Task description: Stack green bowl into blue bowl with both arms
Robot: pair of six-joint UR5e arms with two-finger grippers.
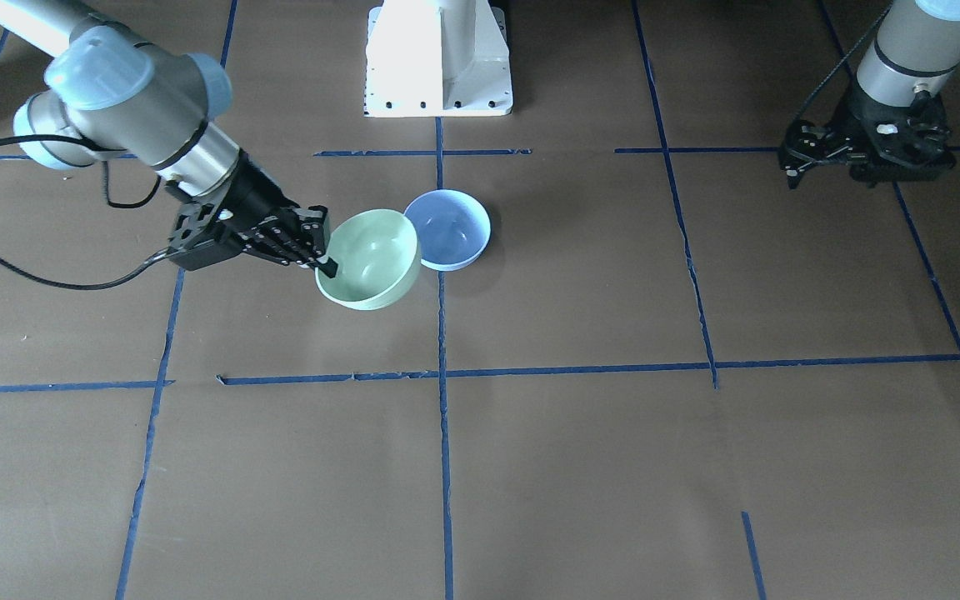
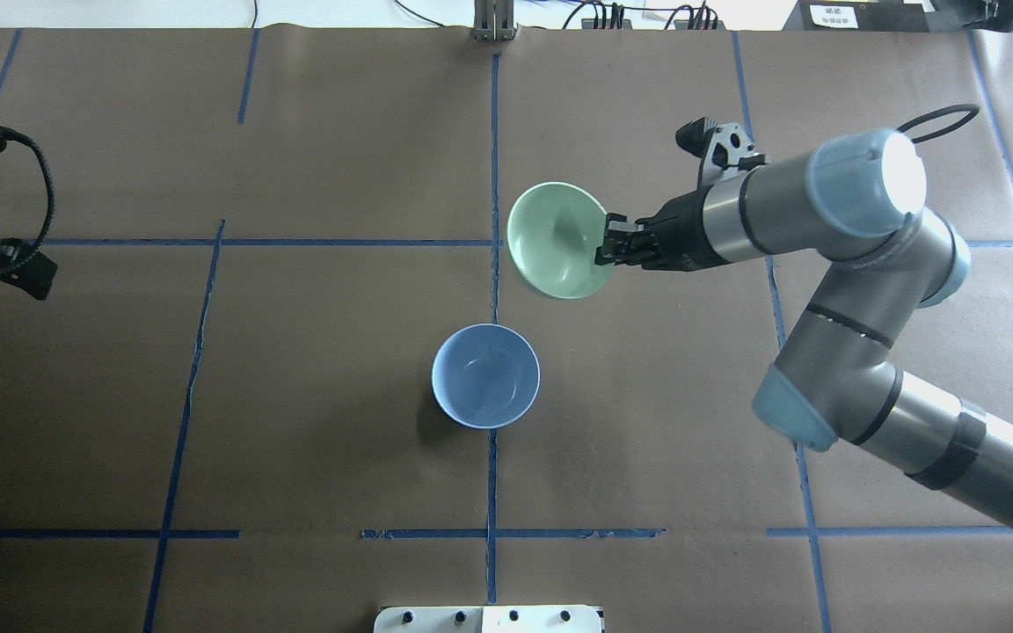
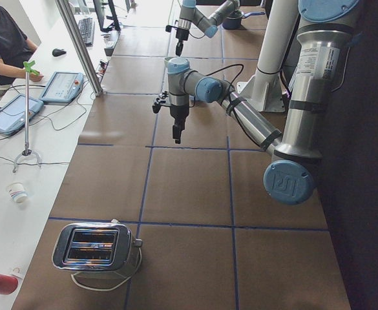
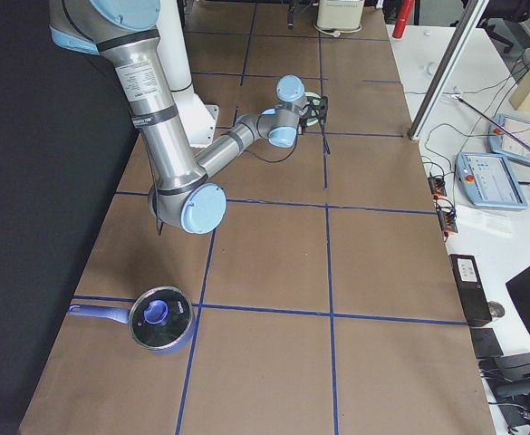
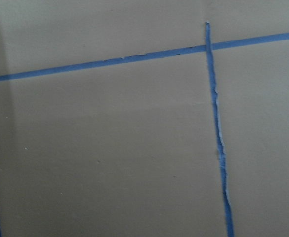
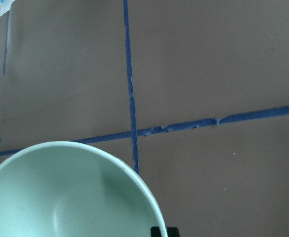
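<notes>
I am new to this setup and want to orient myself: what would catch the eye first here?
The right gripper pinches the rim of the green bowl, holding it tilted above the middle of the table. The blue bowl stands upright and empty close by, while the left gripper hangs far off to the side, away from both bowls.

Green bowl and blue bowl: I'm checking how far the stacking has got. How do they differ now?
Colour: the green bowl is mint, the blue bowl periwinkle. Grip: the right tool pinches the green bowl's rim; nothing touches the blue bowl. Pose: the green bowl is tilted and looks lifted; the blue bowl sits upright on the table. Both are round, plain, empty.
</notes>
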